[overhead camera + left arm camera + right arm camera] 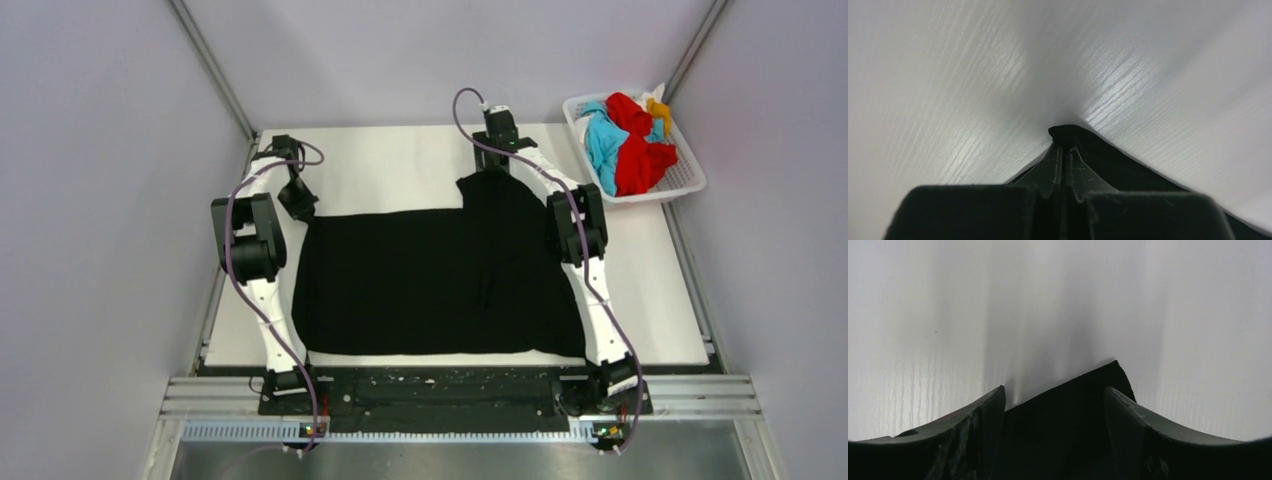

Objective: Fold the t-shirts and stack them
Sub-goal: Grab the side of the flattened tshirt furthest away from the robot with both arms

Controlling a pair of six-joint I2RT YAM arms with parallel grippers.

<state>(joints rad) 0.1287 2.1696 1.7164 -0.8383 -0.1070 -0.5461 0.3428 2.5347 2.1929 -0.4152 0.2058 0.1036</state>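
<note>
Left hand (1064,148) pinches the black t-shirt (430,270) corner; right hand (1055,402) straddles another.

White table (400,165) bears black t-shirt (430,280), lattice basket (688,183)

The white worktop (400,165) had a faint wood grain, plain to see in both wrist views. A white plastic lattice basket (690,172) sat at the worktop's far right corner, turned askew to its edges. Pale grey walls (90,200) stood around the worktop's left, far and right sides. A silver metal rail (700,395) ran along its near edge.
</note>
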